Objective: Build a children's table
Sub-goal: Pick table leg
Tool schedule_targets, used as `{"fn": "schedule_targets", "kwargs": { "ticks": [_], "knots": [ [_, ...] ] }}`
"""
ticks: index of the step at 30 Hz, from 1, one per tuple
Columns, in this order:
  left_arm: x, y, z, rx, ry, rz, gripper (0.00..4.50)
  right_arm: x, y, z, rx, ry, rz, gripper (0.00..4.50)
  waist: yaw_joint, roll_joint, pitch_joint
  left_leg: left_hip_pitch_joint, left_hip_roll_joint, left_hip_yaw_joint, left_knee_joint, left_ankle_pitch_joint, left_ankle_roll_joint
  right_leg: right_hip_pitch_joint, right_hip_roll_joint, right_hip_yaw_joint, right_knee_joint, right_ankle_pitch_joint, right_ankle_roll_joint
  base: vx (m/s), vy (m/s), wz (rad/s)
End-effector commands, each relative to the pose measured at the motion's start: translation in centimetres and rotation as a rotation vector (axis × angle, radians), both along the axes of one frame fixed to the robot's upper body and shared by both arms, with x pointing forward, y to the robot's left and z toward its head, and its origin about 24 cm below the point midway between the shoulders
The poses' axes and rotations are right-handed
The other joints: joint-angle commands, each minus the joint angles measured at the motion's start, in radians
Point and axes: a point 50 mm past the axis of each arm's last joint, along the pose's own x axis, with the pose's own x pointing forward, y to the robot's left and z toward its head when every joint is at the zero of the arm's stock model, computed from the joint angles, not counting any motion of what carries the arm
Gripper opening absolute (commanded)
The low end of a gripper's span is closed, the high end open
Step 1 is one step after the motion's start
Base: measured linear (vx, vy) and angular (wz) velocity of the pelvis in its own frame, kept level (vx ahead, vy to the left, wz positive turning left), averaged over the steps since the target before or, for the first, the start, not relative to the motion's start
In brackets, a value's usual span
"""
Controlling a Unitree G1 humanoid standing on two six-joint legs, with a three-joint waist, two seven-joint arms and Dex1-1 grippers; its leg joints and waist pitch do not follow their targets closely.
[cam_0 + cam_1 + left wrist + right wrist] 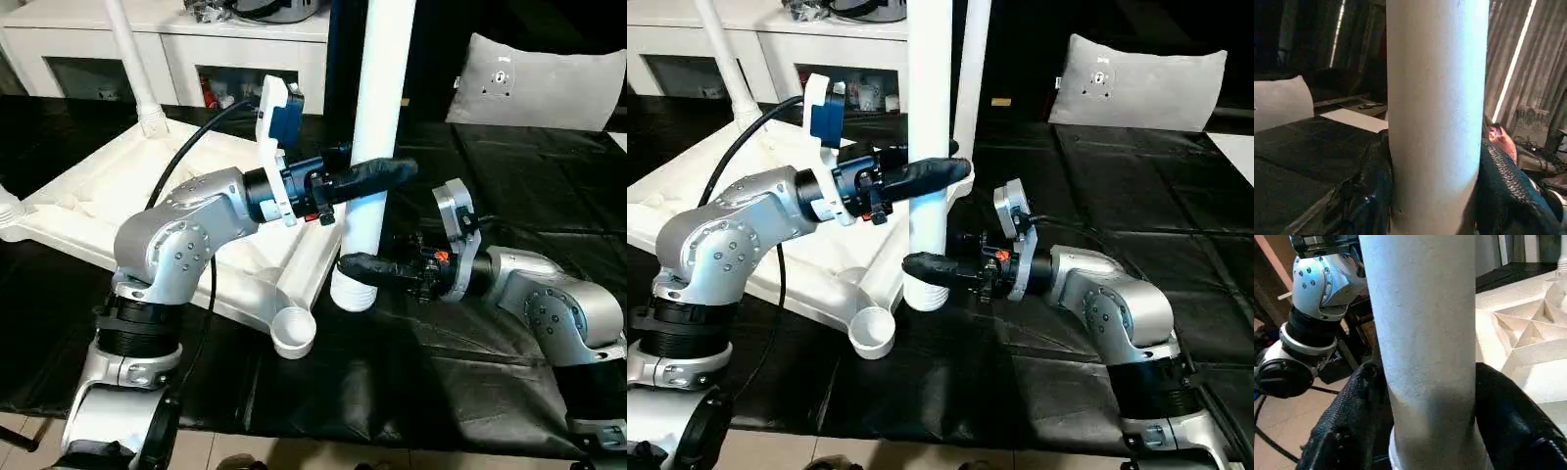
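Table leg (377, 147) upright beside upturned tabletop (118, 211); left gripper (377, 176) pinches mid-shaft, right gripper (367, 266) pinches near its base.

I see a black-covered tabletop (509, 186) filling most of my view. A grey cushion (545, 83) lies at its far right. Behind stands a white cabinet (176, 44) with glass doors, clutter on top. Pale floor (294, 452) shows below.

A black-covered work table (509, 176) fronts a white glass-door cabinet (118, 49) and grey cushion (539, 83).
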Motion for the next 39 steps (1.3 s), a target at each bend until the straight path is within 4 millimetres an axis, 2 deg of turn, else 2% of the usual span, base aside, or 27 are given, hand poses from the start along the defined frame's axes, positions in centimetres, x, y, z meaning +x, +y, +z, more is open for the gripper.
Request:
{"fn": "schedule_targets", "kwargs": {
  "ticks": [1,7,10,14,17,18,23,27,30,33,34,37,38,39],
  "knots": [
    [-0.2,0.1,0.4,0.006,-0.021,-0.012,1.86,-0.5,0.1,0.3,0.008,-0.004,0.033,2.51,0.005,-0.004,-0.069,-0.001,0.056,-0.013,-0.075,-0.079,0.04,0.068,-0.074,0.048,-0.077,-0.299,-0.177,0.0,0.0,0.0],
    [-0.1,0.2,0.2,0.015,-0.021,0.0,1.86,-0.6,0.3,0.3,0.012,0.0,0.035,2.04,0.009,-0.004,-0.071,-0.001,0.057,-0.013,-0.074,-0.063,0.044,0.068,-0.074,0.048,-0.073,-0.269,-0.18,0.0,0.0,0.0],
    [-0.1,0.2,0.1,0.018,-0.021,0.005,1.86,-0.7,0.4,0.2,0.011,0.0,0.034,1.99,0.009,-0.005,-0.071,-0.002,0.057,-0.013,-0.074,-0.057,0.046,0.069,-0.074,0.047,-0.072,-0.261,-0.184,0.0,0.0,0.0],
    [0.0,0.2,0.0,0.021,-0.019,0.016,1.86,-0.6,0.5,0.1,0.007,-0.009,0.021,1.95,0.01,-0.005,-0.069,-0.001,0.056,-0.013,-0.075,-0.074,0.039,0.068,-0.075,0.047,-0.078,-0.305,-0.17,0.0,0.0,0.0],
    [0.2,0.3,-0.2,0.03,-0.015,0.041,1.86,-0.4,0.6,0.1,0.006,-0.023,-0.004,1.95,0.01,-0.004,-0.07,-0.001,0.057,-0.013,-0.075,-0.073,0.036,0.067,-0.074,0.047,-0.077,-0.304,-0.166,0.0,0.0,0.0],
    [0.4,0.4,-0.5,0.043,0.001,0.06,2.42,-0.2,0.6,0.2,0.001,-0.041,-0.031,1.95,0.01,-0.005,-0.07,-0.002,0.056,-0.013,-0.075,-0.073,0.035,0.067,-0.074,0.047,-0.077,-0.302,-0.166,0.0,0.0,0.0],
    [0.7,0.8,-0.4,0.018,0.003,0.11,2.78,0.6,0.9,0.2,-0.016,-0.097,-0.117,1.93,0.009,-0.004,-0.071,-0.001,0.056,-0.013,-0.076,-0.067,0.027,0.067,-0.074,0.047,-0.075,-0.285,-0.164,0.0,0.0,0.0],
    [1.6,1.3,-0.9,0.064,-0.093,0.273,2.98,1.8,1.3,0.2,-0.03,-0.155,-0.261,1.93,0.007,-0.004,-0.071,-0.001,0.058,-0.014,-0.078,-0.069,0.023,0.065,-0.074,0.048,-0.076,-0.28,-0.153,0.0,0.0,0.0],
    [1.8,1.4,-1.2,0.083,-0.115,0.327,3.17,2.2,1.7,0.2,-0.041,-0.172,-0.317,1.93,0.005,-0.002,-0.072,0.0,0.058,-0.014,-0.078,-0.063,0.018,0.066,-0.073,0.049,-0.071,-0.256,-0.153,0.0,0.0,0.0],
    [2.0,0.8,-1.8,0.097,-0.138,0.453,3.17,3.1,2.5,0.1,-0.051,-0.205,-0.441,1.93,0.003,-0.002,-0.072,-0.002,0.059,-0.014,-0.079,-0.06,0.013,0.065,-0.075,0.049,-0.069,-0.239,-0.158,0.0,0.0,0.0],
    [2.1,0.6,-2.0,0.101,-0.137,0.488,3.17,3.3,2.8,0.0,-0.051,-0.213,-0.475,1.93,0.001,-0.005,-0.072,-0.001,0.059,-0.013,-0.079,-0.067,0.009,0.065,-0.075,0.049,-0.071,-0.242,-0.158,0.0,0.0,0.0],
    [2.3,-0.2,-3.0,0.125,-0.12,0.572,3.17,3.6,3.2,-0.1,-0.043,-0.217,-0.536,1.93,0.002,-0.002,-0.073,0.001,0.059,-0.013,-0.079,-0.078,0.011,0.065,-0.075,0.05,-0.069,-0.242,-0.152,0.0,0.0,0.0],
    [2.4,-0.3,-3.1,0.126,-0.116,0.582,3.01,3.7,3.3,-0.1,-0.041,-0.216,-0.545,1.93,-0.001,-0.004,-0.071,-0.004,0.057,-0.013,-0.08,-0.072,0.013,0.066,-0.073,0.05,-0.07,-0.234,-0.15,0.0,0.0,0.0],
    [2.4,-0.6,-3.4,0.123,-0.103,0.615,3.01,3.8,3.5,-0.2,-0.042,-0.216,-0.564,1.93,-0.001,-0.005,-0.073,-0.003,0.057,-0.013,-0.08,-0.069,0.014,0.067,-0.074,0.051,-0.07,-0.229,-0.151,0.0,0.0,0.0]
  ]
}}
